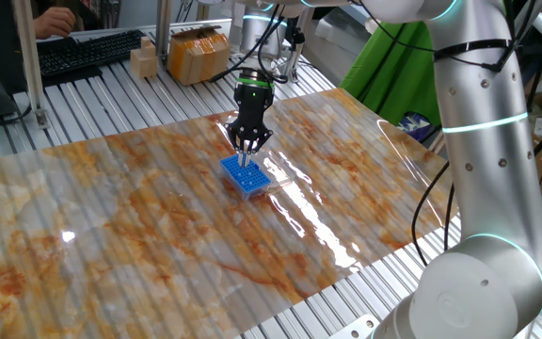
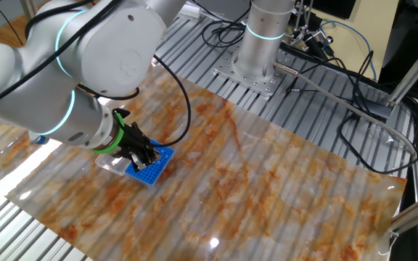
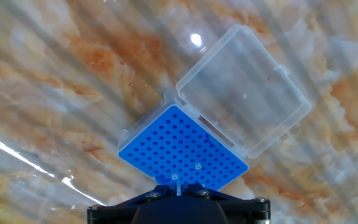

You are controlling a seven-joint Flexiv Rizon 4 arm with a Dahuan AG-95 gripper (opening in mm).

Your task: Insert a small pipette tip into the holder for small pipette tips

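The small bright-blue holder (image 1: 246,177) with a grid of tiny holes lies on the marbled mat; it also shows in the other fixed view (image 2: 150,165) and in the hand view (image 3: 182,152). Its clear lid (image 3: 244,87) is swung open beside it. My gripper (image 1: 247,149) hangs just above the holder's far edge, shut on a thin clear pipette tip (image 3: 177,185) that points down at the rack. Two clear tips stand in holes close by. The gripper also shows in the other fixed view (image 2: 151,157) and the hand view (image 3: 177,190).
A marbled glossy mat (image 1: 139,226) covers the slatted table. A cardboard box (image 1: 199,54) and a keyboard (image 1: 87,52) stand at the far side. Cables (image 2: 339,80) and a second arm's base (image 2: 256,69) lie at the other end.
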